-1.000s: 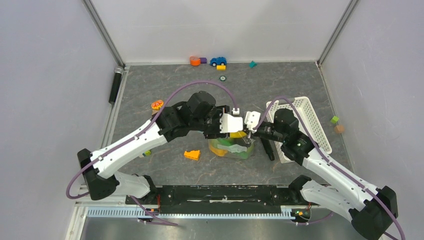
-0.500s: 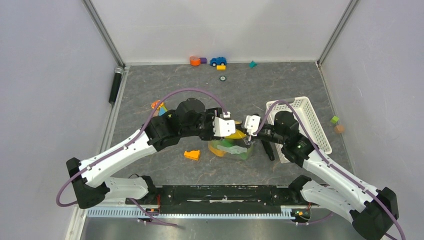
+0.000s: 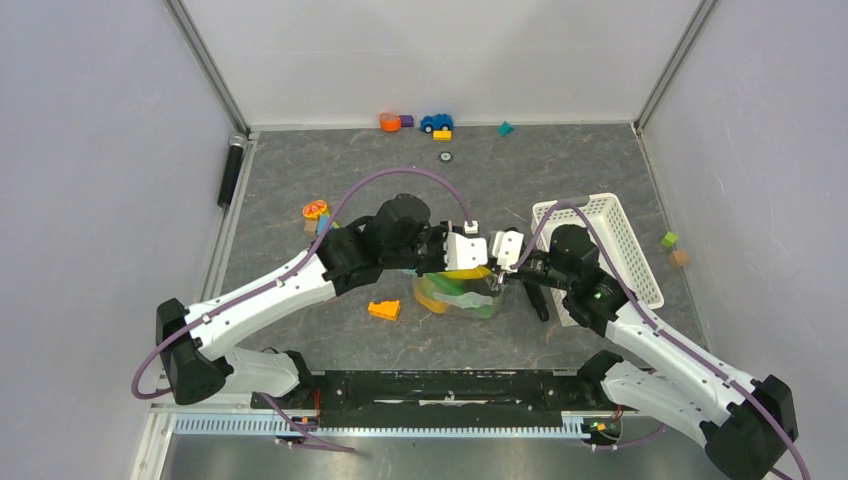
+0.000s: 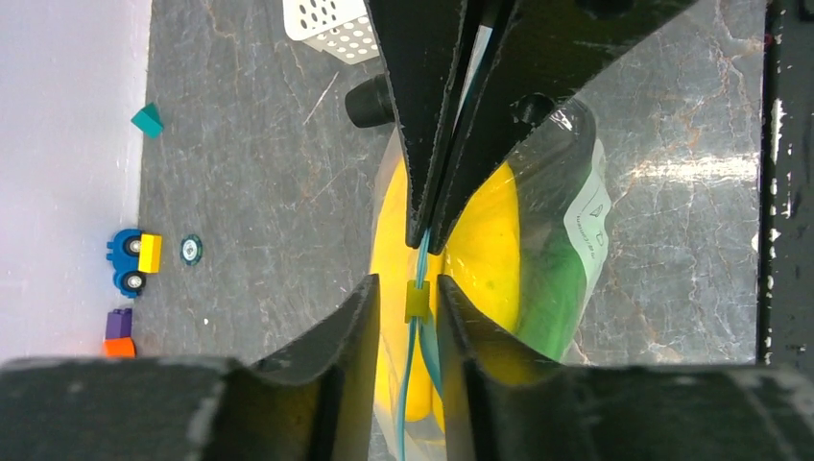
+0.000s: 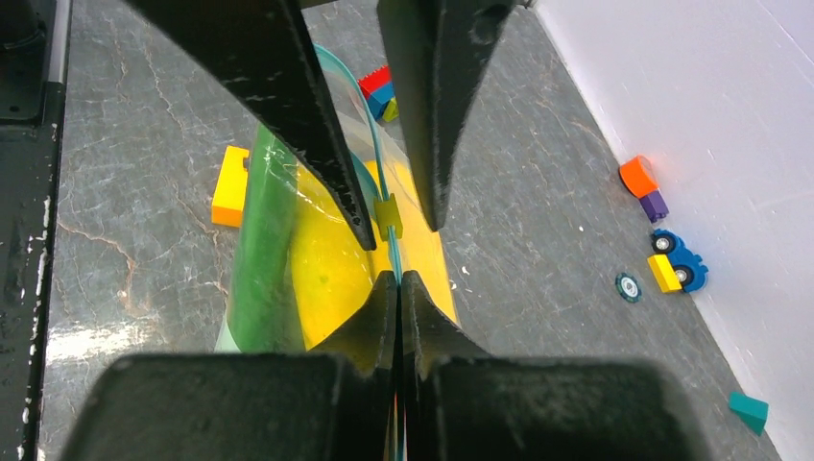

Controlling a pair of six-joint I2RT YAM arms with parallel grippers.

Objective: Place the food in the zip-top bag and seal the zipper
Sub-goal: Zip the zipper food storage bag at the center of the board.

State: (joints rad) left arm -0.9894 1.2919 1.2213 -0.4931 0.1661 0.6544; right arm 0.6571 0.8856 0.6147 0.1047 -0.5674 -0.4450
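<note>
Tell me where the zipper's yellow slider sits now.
Left wrist view, centre: the yellow slider rides the zipper between the left fingers, just below the right fingers pinching that strip.

Right gripper (image 5: 398,280) pinches the zipper (image 5: 394,252) (yellow slider (image 5: 387,215) just beyond).

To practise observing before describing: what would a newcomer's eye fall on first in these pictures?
Mid-table, both grippers meet over a clear zip-top bag stuffed with bright yellow and green toy food. The right gripper is pinched shut on the teal zipper, while the left gripper straddles its small yellow slider, jaws apart.
</note>
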